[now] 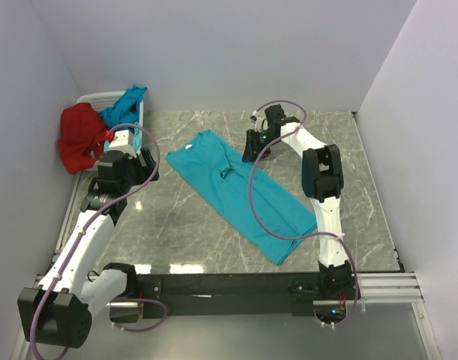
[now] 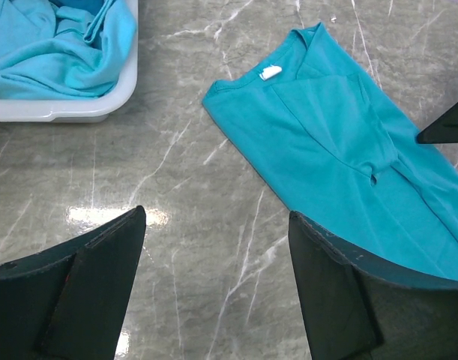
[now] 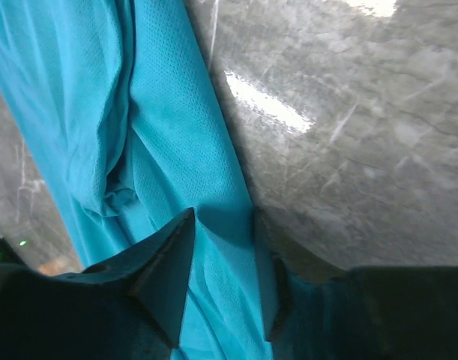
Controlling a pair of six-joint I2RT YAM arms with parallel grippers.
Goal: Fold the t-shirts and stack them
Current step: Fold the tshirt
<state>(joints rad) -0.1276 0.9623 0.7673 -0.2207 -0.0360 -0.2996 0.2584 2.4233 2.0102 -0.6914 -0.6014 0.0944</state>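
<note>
Right jaws straddling turquoise t-shirt (image 3: 176, 150) edge, left jaws wide

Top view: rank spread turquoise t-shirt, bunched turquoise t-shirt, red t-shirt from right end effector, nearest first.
1. Spread turquoise t-shirt, table centre, at the right end effector.
2. Bunched turquoise t-shirt, far left, in the basket.
3. Red t-shirt, leftmost, hanging over the basket's left rim.

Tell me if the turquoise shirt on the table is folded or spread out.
Partly folded: the turquoise shirt lies as a long narrow strip, one side flap turned over its middle, not yet folded short.
</note>
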